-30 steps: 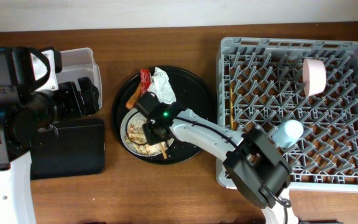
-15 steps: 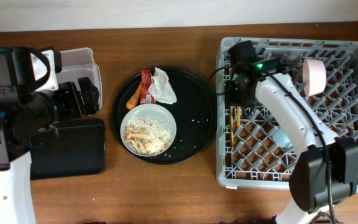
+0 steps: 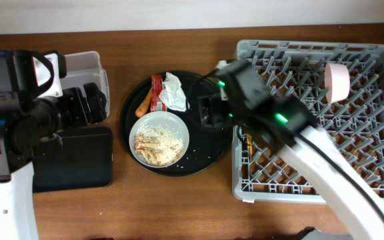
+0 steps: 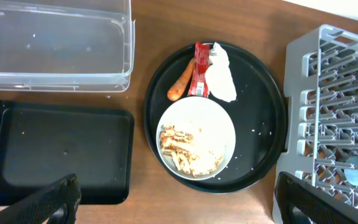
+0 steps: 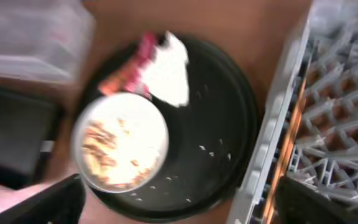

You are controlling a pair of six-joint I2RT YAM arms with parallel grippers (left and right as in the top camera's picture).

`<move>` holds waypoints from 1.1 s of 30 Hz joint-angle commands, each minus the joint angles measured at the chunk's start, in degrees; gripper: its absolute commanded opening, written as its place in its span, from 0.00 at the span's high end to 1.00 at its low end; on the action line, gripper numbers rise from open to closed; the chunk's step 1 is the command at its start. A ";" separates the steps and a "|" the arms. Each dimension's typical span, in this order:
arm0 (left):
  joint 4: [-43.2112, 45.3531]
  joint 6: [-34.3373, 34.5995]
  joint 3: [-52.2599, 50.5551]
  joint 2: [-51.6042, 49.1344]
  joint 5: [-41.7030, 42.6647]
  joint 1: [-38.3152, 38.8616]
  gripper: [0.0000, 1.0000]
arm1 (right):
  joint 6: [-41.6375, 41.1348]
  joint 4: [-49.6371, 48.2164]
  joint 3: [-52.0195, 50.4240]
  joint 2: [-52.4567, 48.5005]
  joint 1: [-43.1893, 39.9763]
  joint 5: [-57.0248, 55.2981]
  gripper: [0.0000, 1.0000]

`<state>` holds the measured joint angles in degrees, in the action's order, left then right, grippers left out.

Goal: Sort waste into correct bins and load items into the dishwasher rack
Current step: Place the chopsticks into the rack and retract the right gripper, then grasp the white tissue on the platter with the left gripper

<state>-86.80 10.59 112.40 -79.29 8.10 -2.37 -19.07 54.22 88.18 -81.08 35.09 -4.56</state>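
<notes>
Dishwasher rack (image 3: pixel 312 48) takes up the whole right side. The pink bowl (image 3: pixel 337 81) stands on edge in it near the far corner, and the chopsticks (image 3: pixel 249 141) lie down in the grid by its left wall. Just beside it sits the round black tray (image 3: pixel 212 150), which holds all the waste. Well to the left are the shallow black tray (image 3: pixel 72 163) and, farther back, the clear tub (image 3: pixel 89 63).

On the round tray, the white plate (image 3: pixel 181 128) carries the beige scraps (image 3: pixel 153 143) and rice. Behind it lie the napkin (image 3: pixel 174 93), the red wrapper (image 3: pixel 156 92) touching it, and the carrot piece (image 3: pixel 143 105).

The right gripper (image 5: pixel 179 193) hangs over the tray's right half, fingers spread wide with nothing between them. The left gripper (image 4: pixel 173 199) sits over by the bins, likewise spread and empty.

What worries me is that the napkin overlaps the wrapper, so a pinch on one could drag the other into the wrong bin. The plate, lifted at a tilt, would shed rice, and loose grains (image 4: pixel 257 129) already dot the tray.

I can read no writing anywhere. The wrapper's print is too small, and the right wrist view is blurred.
</notes>
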 commanded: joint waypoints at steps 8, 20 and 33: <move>0.13 0.70 0.37 -0.09 -0.44 -0.09 0.01 | 1.29 14.29 0.13 25.77 1.11 -14.01 0.02; 0.15 0.70 0.37 -0.09 -0.44 -0.09 0.00 | 2.10 -23.74 -61.44 65.35 -28.24 -3.87 0.02; 0.15 0.70 0.37 -0.09 -0.44 -0.09 0.01 | 2.14 -49.96 -87.86 80.87 -31.41 1.36 0.02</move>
<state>-86.74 10.59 112.40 -79.33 8.05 -2.37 -16.51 4.43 1.04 -0.80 4.05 -3.53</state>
